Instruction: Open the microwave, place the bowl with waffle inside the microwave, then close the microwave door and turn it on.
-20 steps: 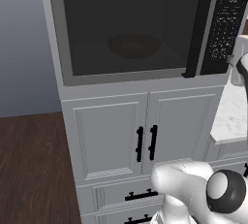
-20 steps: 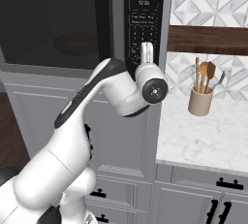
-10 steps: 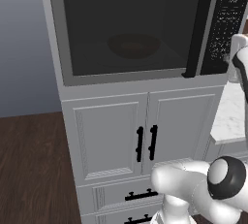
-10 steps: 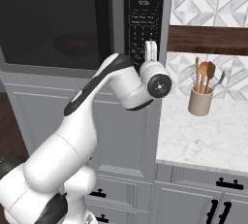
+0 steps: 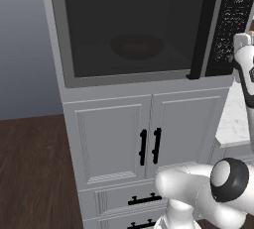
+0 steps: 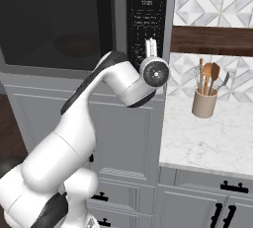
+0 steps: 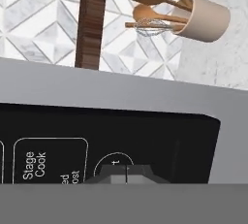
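A: Item one, gripper [image 6: 151,46]. Condition?

B: Jaws fully together, holding nothing. The tips point at the black keypad panel [image 6: 147,17] on the right of the microwave [image 5: 144,29]. In the hand view the joined fingertips [image 7: 127,173] sit on or just short of a round button [image 7: 114,164], with a "Stage Cook" key [image 7: 35,165] beside it.

A: Item two, microwave door [image 5: 130,27]?

B: Shut flush, dark window intact, tall black bar handle [image 6: 103,14] just left of the keypad.

A: Item three, bowl with waffle [image 5: 137,46]?

B: Inside the microwave, seen dimly through the window as a shallow round shape in the middle of the cavity.

A: Stage, by your reckoning?

B: Loading and closing look done; only the start press seems to remain.

A: Surroundings?

B: Grey cabinet doors [image 5: 144,141] with small black handles below; a marble tabletop [image 6: 207,140] to the right carrying a beige utensil holder [image 6: 204,102] with wooden spoons and a whisk; patterned tile backsplash [image 6: 217,0] and a wooden shelf [image 6: 212,41] behind.

A: Risks from here?

B: The keys sit close together, so a slightly off-centre push could land on a neighbouring key and set a mode instead of starting. A glancing approach could slide off the button without registering. Whether the tips truly touch the panel now, I cannot tell.
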